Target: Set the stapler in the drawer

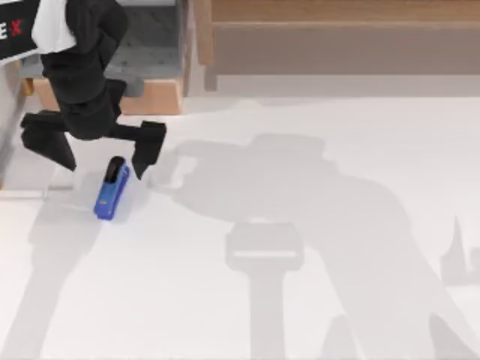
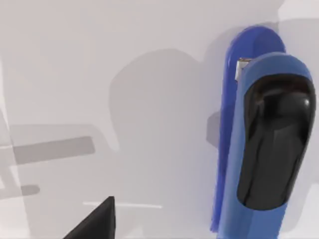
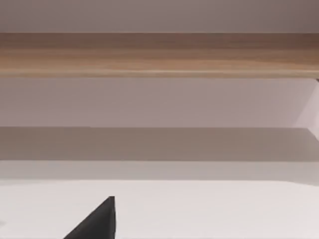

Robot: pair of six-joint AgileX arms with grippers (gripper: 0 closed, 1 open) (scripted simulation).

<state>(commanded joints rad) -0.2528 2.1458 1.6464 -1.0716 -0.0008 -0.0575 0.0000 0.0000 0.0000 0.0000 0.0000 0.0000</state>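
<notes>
left gripper [image 1: 105,154] fingers wide, above stapler [image 1: 112,188] black end | risk: off-centre closing (one finger nearer) skews stapler on surface [image 1: 300,300] | drawer [image 1: 150,96] just behind | right gripper fingers: cannot tell

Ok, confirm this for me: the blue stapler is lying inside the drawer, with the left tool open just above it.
Not quite. The stapler is not in the drawer; the top view shows it lying on the white table, in front of the drawer. The rest holds: the left tool is open just above the stapler, one finger to each side of its black end.
</notes>
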